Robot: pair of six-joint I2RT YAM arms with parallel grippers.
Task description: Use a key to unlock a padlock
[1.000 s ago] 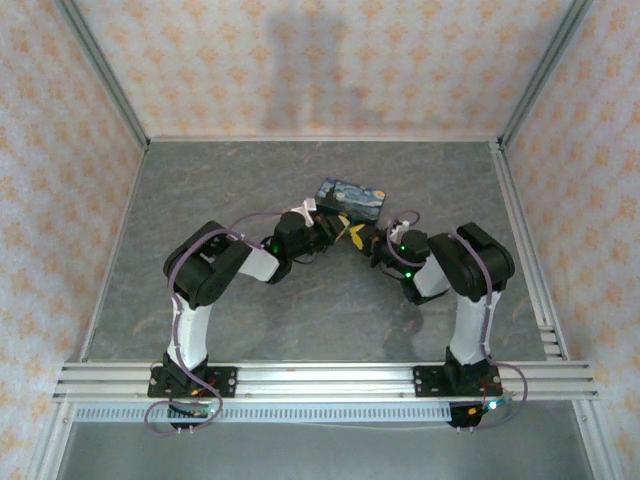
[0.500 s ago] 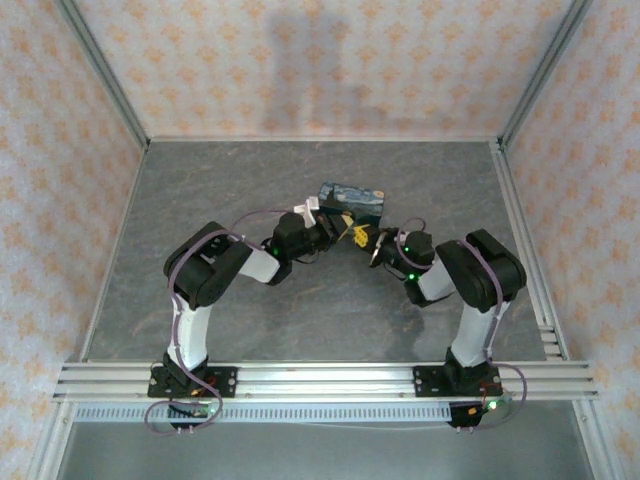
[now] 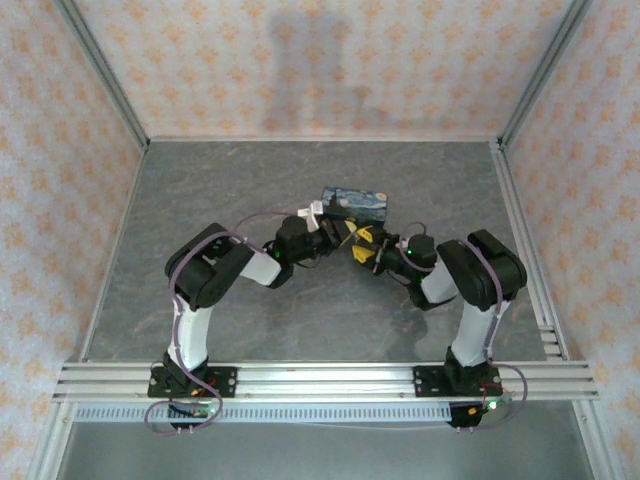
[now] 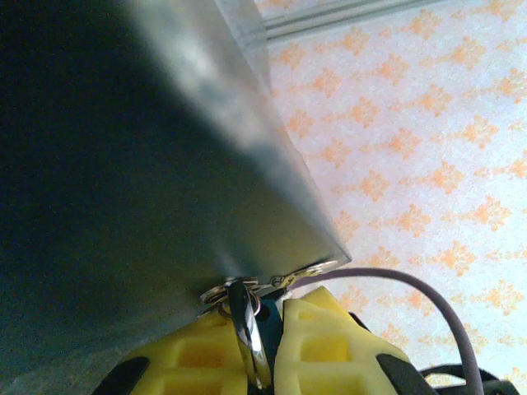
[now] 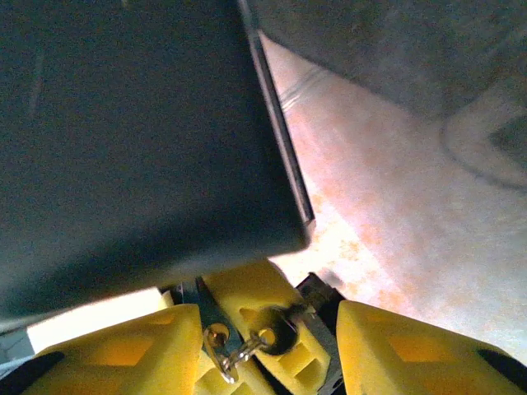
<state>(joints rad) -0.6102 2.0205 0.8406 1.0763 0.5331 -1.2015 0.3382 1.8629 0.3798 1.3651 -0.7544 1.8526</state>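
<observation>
Right gripper has opened; key partly hidden.

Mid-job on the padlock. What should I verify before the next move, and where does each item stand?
1. Left gripper jaws shut on the padlock: ok.
2. Key seated in the padlock: cannot tell.
3. Right gripper jaws open, holding nothing: ok.
4. Grippers clear of each other: not ok; the right jaws straddle a left finger.
5. Padlock unlocked: cannot tell.
</observation>
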